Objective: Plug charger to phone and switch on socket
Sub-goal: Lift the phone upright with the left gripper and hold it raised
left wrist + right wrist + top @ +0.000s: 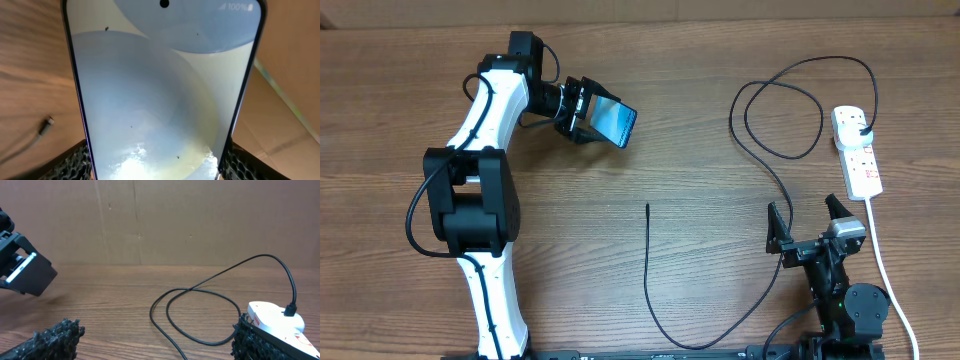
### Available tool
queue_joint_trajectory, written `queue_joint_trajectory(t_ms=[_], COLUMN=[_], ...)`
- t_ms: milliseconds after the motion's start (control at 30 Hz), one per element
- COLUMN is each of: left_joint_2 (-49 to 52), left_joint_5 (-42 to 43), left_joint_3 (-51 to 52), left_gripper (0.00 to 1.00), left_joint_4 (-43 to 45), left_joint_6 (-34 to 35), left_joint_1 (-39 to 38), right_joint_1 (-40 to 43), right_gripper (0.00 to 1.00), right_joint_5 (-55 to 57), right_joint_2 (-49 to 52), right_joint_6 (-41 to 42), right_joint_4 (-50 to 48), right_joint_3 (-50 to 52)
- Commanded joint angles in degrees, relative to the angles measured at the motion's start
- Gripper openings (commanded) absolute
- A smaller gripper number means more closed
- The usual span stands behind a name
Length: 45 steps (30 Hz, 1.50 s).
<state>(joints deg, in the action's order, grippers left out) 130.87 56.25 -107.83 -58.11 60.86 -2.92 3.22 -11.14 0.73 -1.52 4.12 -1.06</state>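
Over the far left of the table [390, 60], your left gripper [582, 112] was clenched on the phone [615, 120]. It gripped the two long edges and held the phone tilted off the surface, with the lit screen turned toward the wrist camera. Your right gripper [808, 222] was raised at the near right, jaws spread wide and empty. The cable [647, 270] lay slack between them. Its slim tip [648, 206] rested near the middle of the table, well apart from both grippers, and its plug [860, 128] was already seated in the power strip [858, 160] at the far right.

The step in hand looked to be fetching that tip with your free arm. You would have done best to pinch the cable just behind the tip, so the connector stuck out straight and visible. The camera hole [164, 4] pointed back toward the left wrist, so I judged the port end pointed outward, away from the gripper [76, 161]. You needed to confirm the port was reachable before approaching. You also needed to hold the phone steady and keep enough slack that the strip was not dragged. Whether the strip's switch was on, I could not tell.
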Motion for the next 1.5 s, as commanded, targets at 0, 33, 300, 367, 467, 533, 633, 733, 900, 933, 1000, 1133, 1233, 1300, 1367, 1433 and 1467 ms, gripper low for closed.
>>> queue_joint_trajectory(t_ms=[0, 33, 300, 367, 467, 533, 633, 733, 900, 933, 1000, 1133, 1233, 1300, 1367, 1433, 1467], left_joint_2=[0.15, 0.15, 0.15, 0.15, 0.15, 0.15, 0.15, 0.15, 0.15, 0.15, 0.15, 0.15, 0.15, 0.15, 0.15, 0.15, 0.15], left_joint_5=[10.40, 11.61, 19.82, 21.70, 23.61, 24.96, 26.56, 27.28, 27.23, 27.23, 27.26, 27.26, 27.26, 27.23, 27.23, 27.23, 27.23], left_joint_3=[-1.75, -1.75, -1.75, -1.75, -1.73, -1.73, -1.73, -1.73, -1.73, -1.73, -1.73, -1.73, -1.73, -1.73, -1.73, -1.73, -1.73], left_gripper=[0.04, 0.04, 0.04, 0.04, 0.04, 0.04, 0.04, 0.04, 0.04, 0.04, 0.04, 0.04, 0.04, 0.04, 0.04, 0.04, 0.04], left_joint_4=[-0.04, -0.20, -0.17, -0.17, -0.20, -0.20, -0.17, -0.17, -0.15, -0.15, -0.15, -0.17, -0.17, -0.15, -0.15, -0.15, -0.15], left_joint_6=[-1.09, -1.09, -1.09, -1.09, -1.09, -1.09, -1.09, -1.09, -1.11, -1.11, -1.09, -1.11, -1.11, -1.11, -1.11, -1.11, -1.11], left_joint_1=[-0.11, -0.11, -0.11, -0.09, -0.09, -0.09, -0.09, -0.07, -0.04, -0.04, -0.04, -0.04, -0.04, -0.04, -0.04, -0.04, -0.04], right_joint_1=[-0.44, -0.44, -0.44, -0.44, -0.44, -0.44, -0.44, -0.44, -0.44, -0.44, -0.44, -0.44, -0.44, -0.44, -0.44, -0.44, -0.44], right_gripper=[1.00, 1.00, 1.00, 1.00, 1.00, 1.00, 1.00, 1.00, 1.00, 1.00, 1.00, 1.00, 1.00, 1.00, 1.00, 1.00, 1.00], right_joint_5=[0.59, 0.59, 0.59, 0.59, 0.59, 0.59, 0.59, 0.59, 0.59, 0.59, 0.59, 0.59, 0.59, 0.59, 0.59, 0.59, 0.59], right_joint_2=[-0.46, -0.46, -0.46, -0.46, -0.46, -0.46, -0.46, -0.46, -0.46, -0.46, -0.46, -0.46, -0.46, -0.46, -0.46, -0.46, -0.46], right_joint_6=[-0.26, -0.26, -0.26, -0.26, -0.26, -0.26, -0.26, -0.26, -0.26, -0.26, -0.26, -0.26, -0.26, -0.26, -0.26, -0.26, -0.26], right_joint_4=[-0.20, -0.20, -0.20, -0.20, -0.20, -0.20, -0.20, -0.20, -0.20, -0.20, -0.20, -0.20, -0.20, -0.20, -0.20, -0.20, -0.20], right_joint_3=[0.61, 0.61, 0.61, 0.61, 0.61, 0.61, 0.61, 0.61, 0.61, 0.61, 0.61, 0.61, 0.61, 0.61, 0.61, 0.61, 0.61])
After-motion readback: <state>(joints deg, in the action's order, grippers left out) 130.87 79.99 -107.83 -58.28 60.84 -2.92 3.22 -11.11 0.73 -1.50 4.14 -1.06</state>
